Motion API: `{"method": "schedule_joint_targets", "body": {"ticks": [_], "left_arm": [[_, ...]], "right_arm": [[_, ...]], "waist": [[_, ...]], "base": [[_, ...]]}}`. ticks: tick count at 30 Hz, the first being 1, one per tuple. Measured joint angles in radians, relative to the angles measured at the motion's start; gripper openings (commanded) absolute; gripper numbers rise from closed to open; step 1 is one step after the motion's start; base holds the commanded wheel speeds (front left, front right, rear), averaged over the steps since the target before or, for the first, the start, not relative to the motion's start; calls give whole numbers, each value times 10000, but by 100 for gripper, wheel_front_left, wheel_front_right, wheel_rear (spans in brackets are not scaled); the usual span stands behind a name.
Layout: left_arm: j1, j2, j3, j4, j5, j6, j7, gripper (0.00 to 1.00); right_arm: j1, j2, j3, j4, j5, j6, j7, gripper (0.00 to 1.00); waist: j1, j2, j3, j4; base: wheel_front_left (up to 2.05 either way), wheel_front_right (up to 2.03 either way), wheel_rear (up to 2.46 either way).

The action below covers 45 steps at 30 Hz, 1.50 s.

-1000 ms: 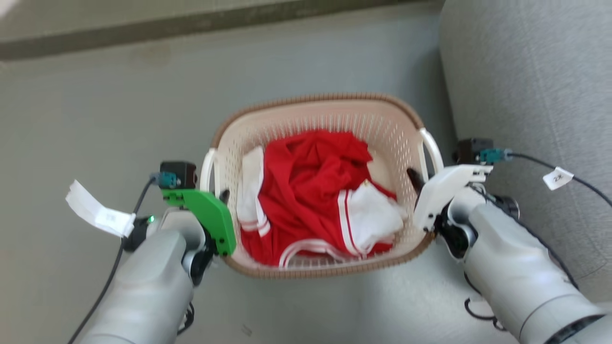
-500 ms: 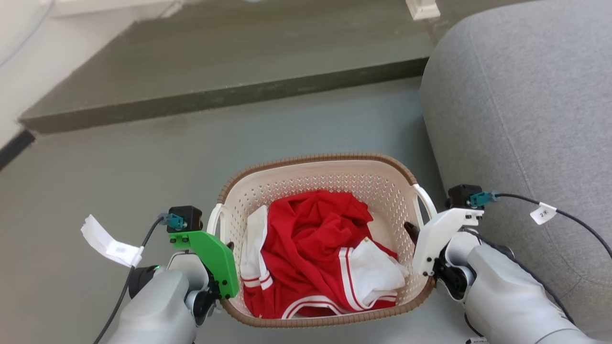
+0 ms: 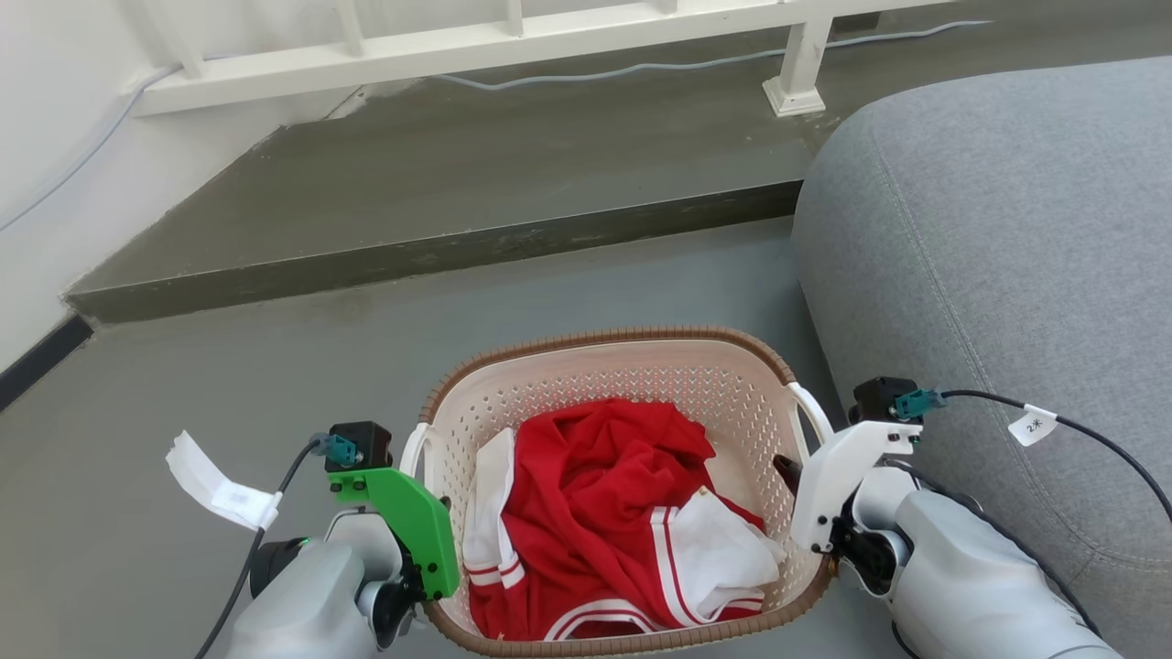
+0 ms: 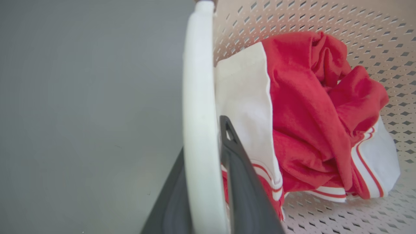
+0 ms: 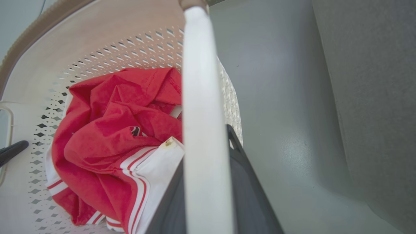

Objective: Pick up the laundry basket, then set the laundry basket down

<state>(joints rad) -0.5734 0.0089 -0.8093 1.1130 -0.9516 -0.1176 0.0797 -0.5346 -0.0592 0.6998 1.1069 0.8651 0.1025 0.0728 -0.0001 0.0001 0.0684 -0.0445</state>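
As left gripper [image 4: 203,139], right gripper [image 5: 204,146] jaws pinch handles [image 3: 414,448], laundry basket [image 3: 604,336] holds clothes [image 3: 586,494].

a home living space is suggested. a grey upholstered sofa [image 3: 998,256] with stitched seams is seen at the right, on a smooth grey floor [image 3: 229,366]. a raised dark step [image 3: 458,165] is seen farther off, with a white railing [image 3: 513,41] set along its far side and a thin cable [image 3: 641,66] laid at its foot. a white wall [image 3: 37,137] with dark skirting [image 3: 37,364] is seen at the left. red and white clothing [image 3: 595,513] is held in a laundry basket [image 3: 623,380] near the sofa.
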Motion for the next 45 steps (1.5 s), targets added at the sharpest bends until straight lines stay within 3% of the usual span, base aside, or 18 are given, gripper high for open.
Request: {"method": "schedule_joint_targets", "body": {"ticks": [45], "left_arm": [[-26,75,-623,-150,-385,345,-12,0]], "right_arm": [[-110,-44,650,42,621,-61,71,0]], "waist": [[1,0,260,-112]], "base": [[0,0,0]]}}
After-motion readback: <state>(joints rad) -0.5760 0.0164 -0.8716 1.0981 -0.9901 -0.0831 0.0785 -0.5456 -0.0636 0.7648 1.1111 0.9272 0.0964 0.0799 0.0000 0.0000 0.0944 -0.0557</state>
